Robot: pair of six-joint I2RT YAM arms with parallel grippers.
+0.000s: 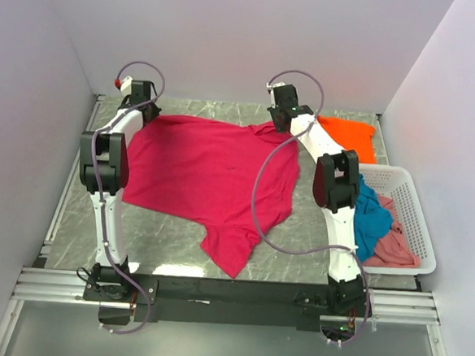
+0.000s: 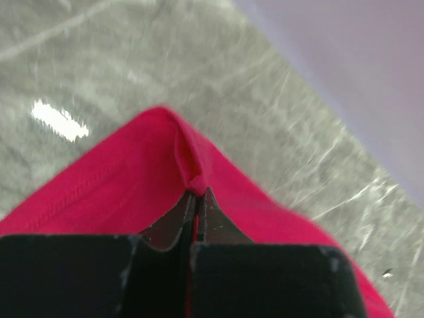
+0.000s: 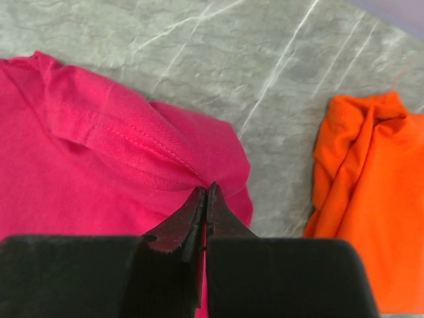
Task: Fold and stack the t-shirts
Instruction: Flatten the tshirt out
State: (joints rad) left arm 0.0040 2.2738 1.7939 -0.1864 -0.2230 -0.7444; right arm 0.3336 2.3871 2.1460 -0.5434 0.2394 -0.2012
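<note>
Our left gripper (image 2: 197,193) and right gripper (image 3: 205,191) each pinch the crimson tee (image 1: 197,175) at the far edge of the worktop (image 1: 164,242).

The left gripper (image 2: 197,193) fills the 6 o'clock edge, its two black fingers (image 2: 173,224) pressed together on a raised pleat of the crimson t-shirt (image 2: 99,192). The pleat runs up from the fingertips toward 12 o'clock and ends near the cloth's corner. A stitched hem follows the shirt's edge toward 9 o'clock. The grey marbled table (image 2: 165,46) lies beyond, with a bright glare patch (image 2: 59,119) at 10 o'clock. A pale lilac wall (image 2: 358,59) occupies 2 o'clock
</note>
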